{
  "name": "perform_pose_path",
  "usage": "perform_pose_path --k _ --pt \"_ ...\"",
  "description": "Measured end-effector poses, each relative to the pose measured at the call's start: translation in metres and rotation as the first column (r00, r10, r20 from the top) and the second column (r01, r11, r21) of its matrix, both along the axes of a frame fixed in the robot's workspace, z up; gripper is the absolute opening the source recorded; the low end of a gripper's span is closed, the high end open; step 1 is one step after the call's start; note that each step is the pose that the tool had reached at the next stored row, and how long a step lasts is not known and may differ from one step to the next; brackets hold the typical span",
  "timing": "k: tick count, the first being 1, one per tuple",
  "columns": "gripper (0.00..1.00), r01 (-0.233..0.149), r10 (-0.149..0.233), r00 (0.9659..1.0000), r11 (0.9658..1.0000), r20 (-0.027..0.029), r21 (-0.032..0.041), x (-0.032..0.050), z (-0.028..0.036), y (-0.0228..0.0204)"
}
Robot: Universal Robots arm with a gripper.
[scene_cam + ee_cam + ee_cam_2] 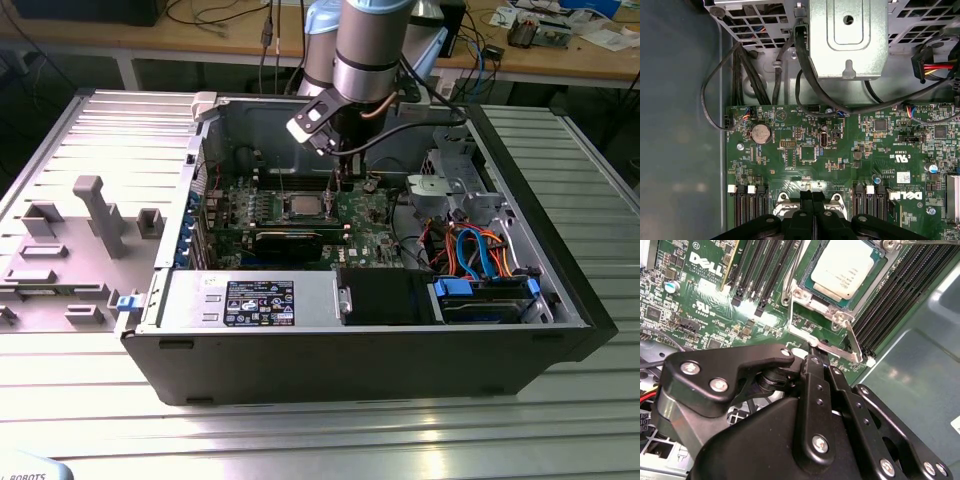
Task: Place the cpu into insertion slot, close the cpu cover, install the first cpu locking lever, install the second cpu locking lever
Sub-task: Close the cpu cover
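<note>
The arm (368, 50) reaches straight down into the computer case (400, 355), hand (812, 352) closed tight with nothing visibly held, tips at the locking lever (835, 349) beside the seated cpu (842, 267).

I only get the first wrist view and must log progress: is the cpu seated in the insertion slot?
Observer: Yes. In the second wrist view the cpu lies flat in the insertion slot, silvery top up.
Operator: Where is the gripper relative to it?
Observer: Beside the slot, not over the cpu: the gripper has its tips at a thin metal lever along the slot's edge.
Operator: Is the case upright?
Observer: No. In the exterior view the computer case lies on its side, open at the top, on a ribbed metal table.
</note>
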State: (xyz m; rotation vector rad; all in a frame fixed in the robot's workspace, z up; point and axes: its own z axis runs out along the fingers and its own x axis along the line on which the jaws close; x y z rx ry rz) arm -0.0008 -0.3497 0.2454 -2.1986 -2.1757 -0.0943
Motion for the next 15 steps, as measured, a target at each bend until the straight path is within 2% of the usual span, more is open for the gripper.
perform_pose_path --k 15 --pt "0.11 0.000 0.000 1.0000 1.0000 0.0000 0.0001 -0.0103 -0.0009 0.0000"
